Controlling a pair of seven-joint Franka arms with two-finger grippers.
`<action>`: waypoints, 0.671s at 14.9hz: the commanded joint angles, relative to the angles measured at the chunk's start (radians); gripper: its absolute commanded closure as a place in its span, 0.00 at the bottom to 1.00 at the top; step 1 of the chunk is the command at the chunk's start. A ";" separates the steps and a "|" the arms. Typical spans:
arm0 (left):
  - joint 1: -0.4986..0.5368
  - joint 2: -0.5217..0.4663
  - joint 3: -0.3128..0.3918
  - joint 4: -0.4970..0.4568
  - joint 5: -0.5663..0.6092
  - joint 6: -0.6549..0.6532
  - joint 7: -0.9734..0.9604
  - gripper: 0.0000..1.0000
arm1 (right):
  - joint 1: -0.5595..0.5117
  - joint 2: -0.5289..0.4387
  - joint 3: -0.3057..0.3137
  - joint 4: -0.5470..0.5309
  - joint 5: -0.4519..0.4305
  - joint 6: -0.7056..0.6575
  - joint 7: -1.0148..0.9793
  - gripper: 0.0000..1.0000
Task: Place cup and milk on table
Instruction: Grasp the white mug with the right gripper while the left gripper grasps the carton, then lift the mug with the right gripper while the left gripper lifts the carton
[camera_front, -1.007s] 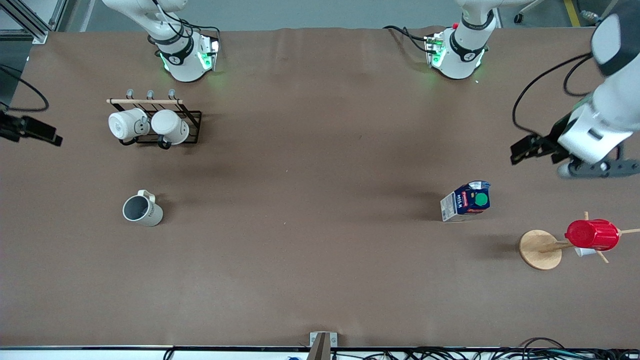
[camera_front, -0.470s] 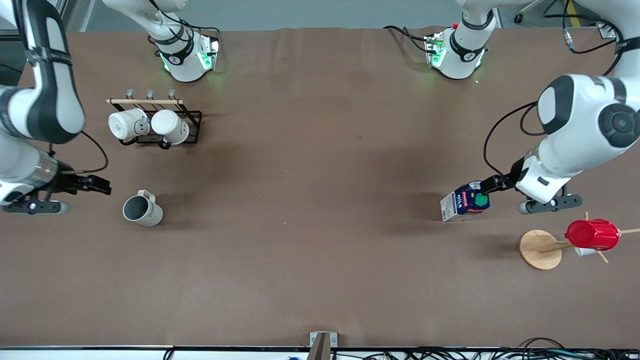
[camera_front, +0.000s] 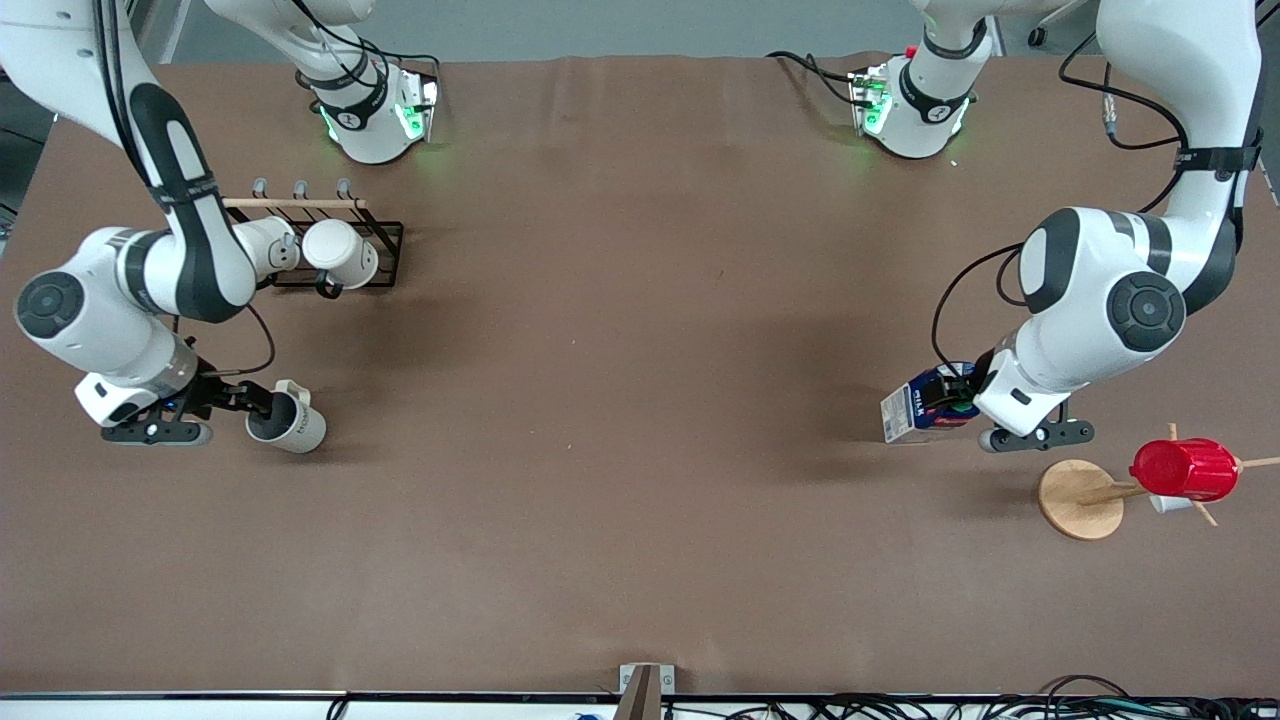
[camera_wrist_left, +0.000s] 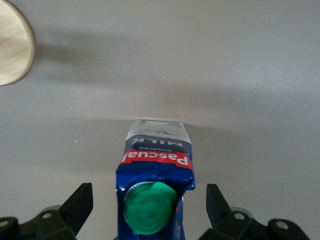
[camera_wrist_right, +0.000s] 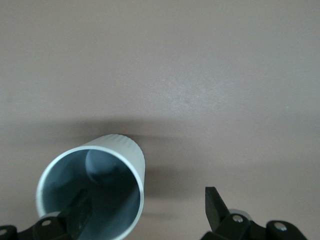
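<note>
The cup (camera_front: 297, 427) stands upright on the brown table (camera_front: 640, 400), its dark mouth toward the right arm's end. My right gripper (camera_front: 262, 403) is open at that mouth. In the right wrist view one finger (camera_wrist_right: 75, 212) shows inside the cup (camera_wrist_right: 107, 150) and the other (camera_wrist_right: 215, 202) outside it, with my right gripper (camera_wrist_right: 145, 207) astride the rim. The milk (camera_front: 912, 410) stands upright, green cap toward my left gripper (camera_front: 962, 396). In the left wrist view my left gripper (camera_wrist_left: 149, 200) is open with a finger on each side of the milk (camera_wrist_left: 156, 150), not touching.
A black wire rack (camera_front: 385, 240) with two white mugs stands farther from the front camera than the cup, partly hidden by the right arm. A red cup (camera_front: 1185, 468) hangs on a wooden stand (camera_front: 1078, 498) beside the milk; its base shows in the left wrist view (camera_wrist_left: 12, 45).
Both arms have swung in from the table's ends. The right gripper has reached the cup's mouth and the left gripper the milk's cap end. Cup and milk have not moved.
</note>
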 joint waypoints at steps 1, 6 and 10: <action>0.001 0.005 -0.009 0.009 0.025 -0.002 -0.011 0.18 | -0.005 0.008 0.007 -0.033 0.010 0.057 -0.018 0.02; 0.001 0.011 -0.010 0.011 0.025 -0.002 -0.002 0.56 | -0.001 0.015 0.010 -0.027 0.013 0.060 -0.003 0.63; 0.001 0.009 -0.010 0.037 0.025 -0.016 0.000 0.67 | -0.001 0.015 0.010 -0.004 0.074 0.046 0.040 1.00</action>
